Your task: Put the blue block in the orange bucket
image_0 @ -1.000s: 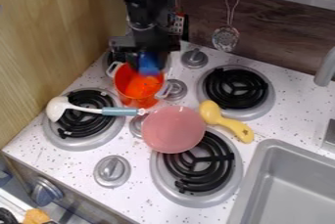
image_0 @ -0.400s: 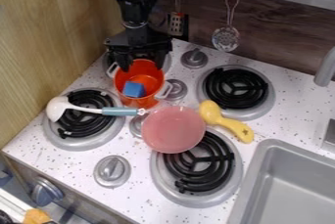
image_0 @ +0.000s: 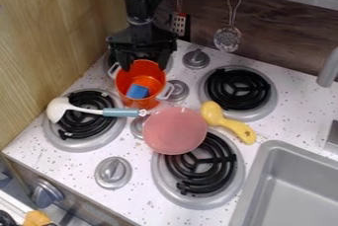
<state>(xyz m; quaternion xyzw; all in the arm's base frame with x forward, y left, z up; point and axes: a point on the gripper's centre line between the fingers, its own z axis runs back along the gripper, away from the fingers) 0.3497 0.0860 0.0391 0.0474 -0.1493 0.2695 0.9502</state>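
Observation:
My black gripper [image_0: 144, 66] hangs over the back rim of the orange bucket, its two fingers spread wide with nothing between them. The orange bucket [image_0: 153, 74] stands upright at the back left of the stove top, with pale handles on its sides. Inside it, near the front wall, lies the blue block [image_0: 137, 91], apart from the gripper.
In front of the bucket are a white ladle with a blue handle [image_0: 120, 112] and a pink plate [image_0: 175, 131]. A yellow utensil [image_0: 228, 123] lies right of the plate. The grey sink [image_0: 290, 190] is at lower right; utensils hang on the back wall.
The gripper has opened and let go of the blue block, which dropped into the bucket and now lies tilted a little differently. The arm has shifted only slightly.

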